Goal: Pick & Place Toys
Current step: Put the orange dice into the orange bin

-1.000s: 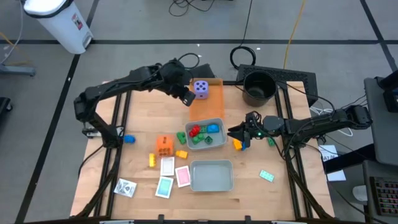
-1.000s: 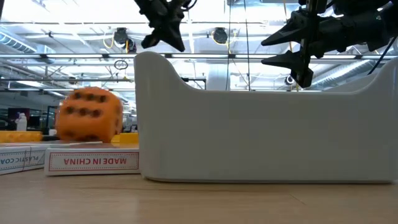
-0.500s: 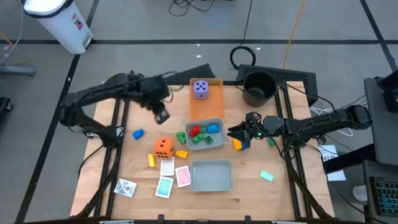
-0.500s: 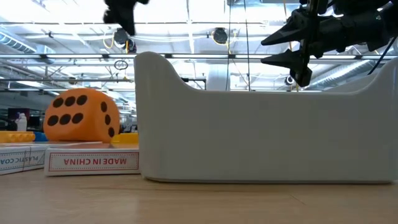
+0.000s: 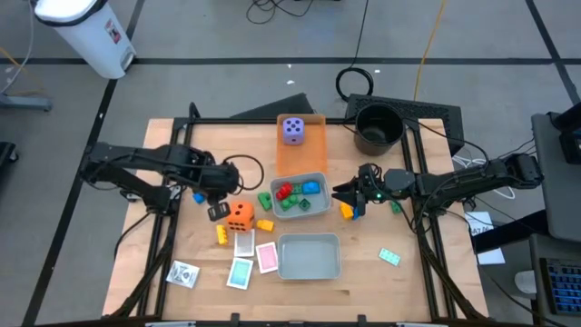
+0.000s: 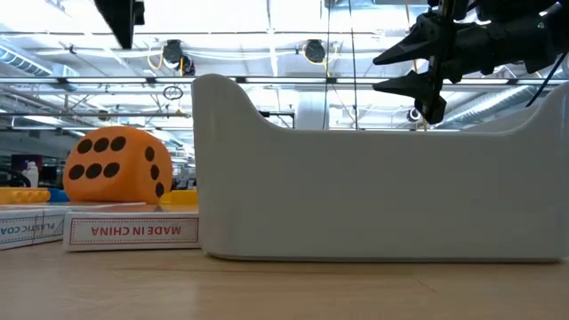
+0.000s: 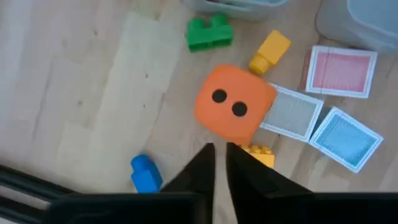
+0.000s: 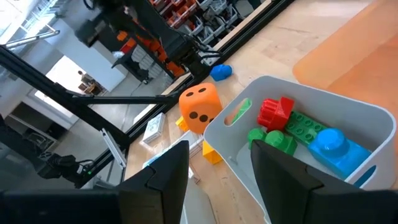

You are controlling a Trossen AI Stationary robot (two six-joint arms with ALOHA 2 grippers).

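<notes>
Pincer, left (image 5: 219, 212), shut, hovering beside orange die (image 5: 240, 213); right waits.

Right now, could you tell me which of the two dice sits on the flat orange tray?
The purple die; it rests on the orange tray. The orange die lies on the bare table by the left gripper.
</notes>
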